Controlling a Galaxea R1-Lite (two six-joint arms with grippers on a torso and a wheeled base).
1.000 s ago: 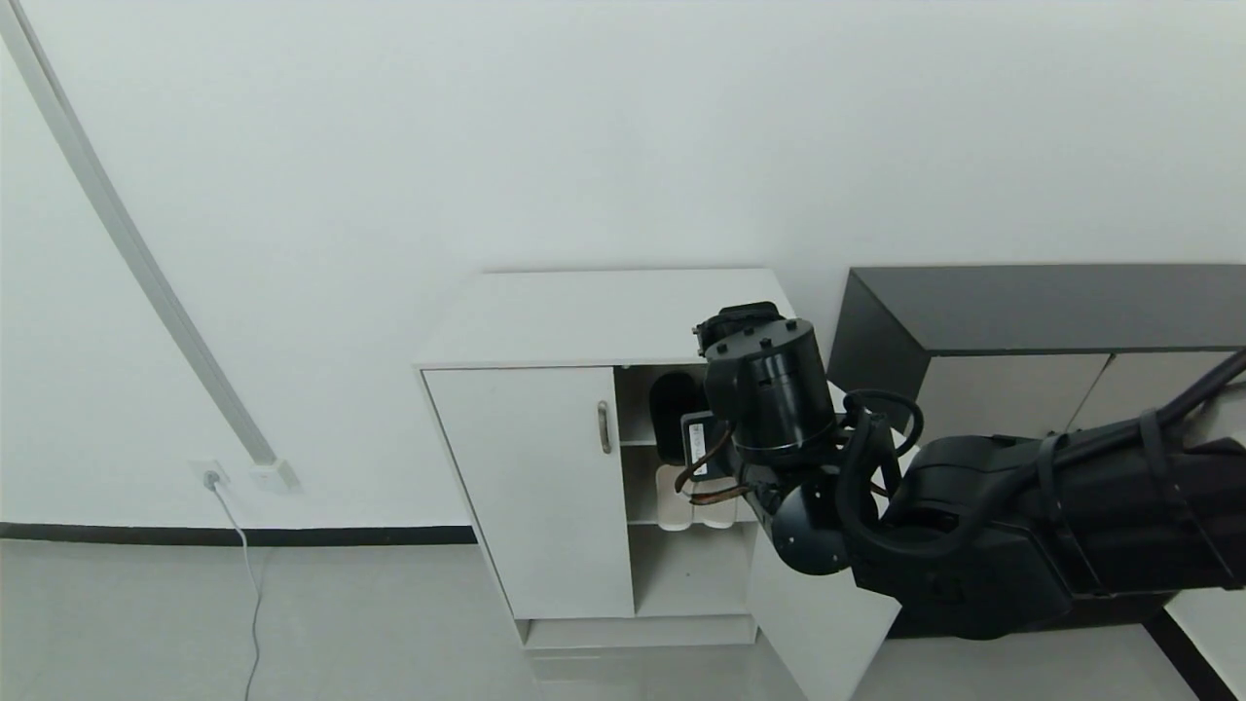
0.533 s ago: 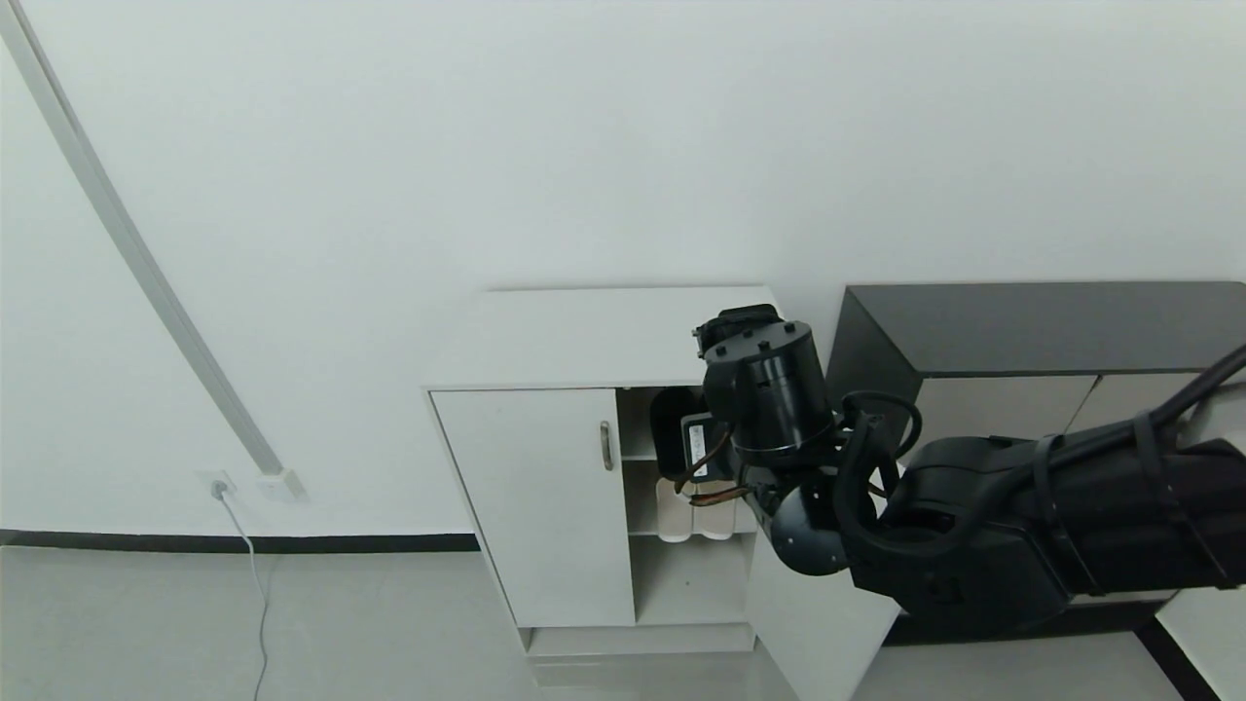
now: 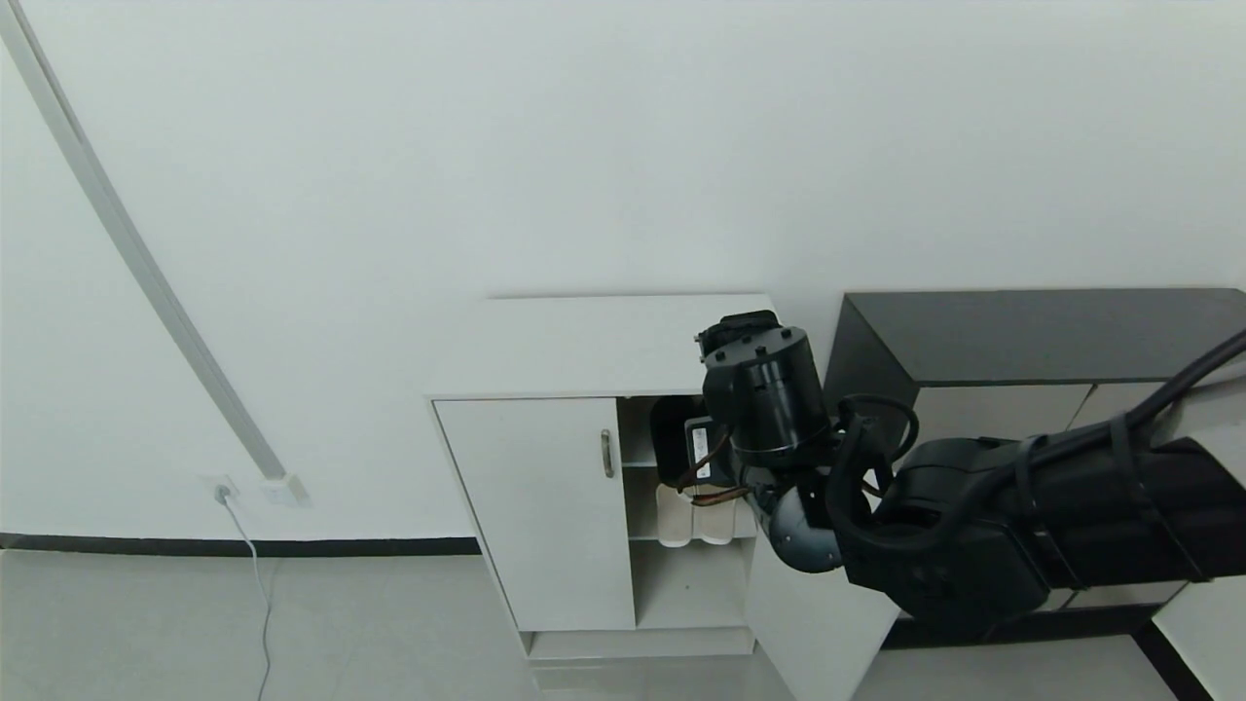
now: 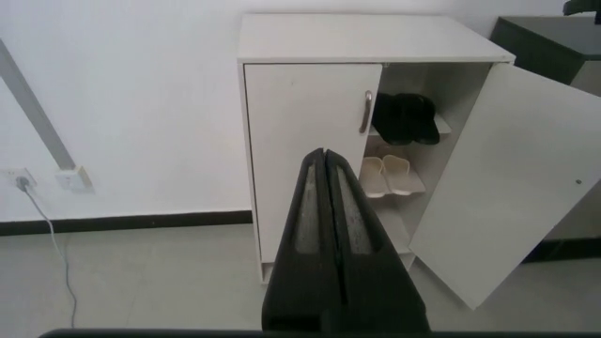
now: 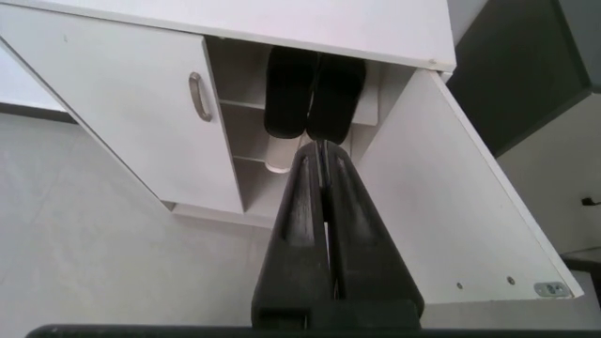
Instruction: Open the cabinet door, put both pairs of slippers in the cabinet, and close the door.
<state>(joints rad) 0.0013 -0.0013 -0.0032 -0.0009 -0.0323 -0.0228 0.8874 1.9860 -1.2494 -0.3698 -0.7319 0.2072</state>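
Head view: the white cabinet has its right door swung open — black slippers on the top shelf, white slippers on the shelf below.

Left wrist view: the left gripper is pressed closed and empty, apart from the cabinet.

Right wrist view: the right gripper — also closed on nothing — is near the black slippers.

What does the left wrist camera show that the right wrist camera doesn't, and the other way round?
Left wrist view alone: the left gripper, fingers shut, the wall socket with its cable, and the white slippers in full. Right wrist view alone: the right gripper, fingers shut. Both: the white cabinet, its left door closed, its right door open, and the black slippers inside it.
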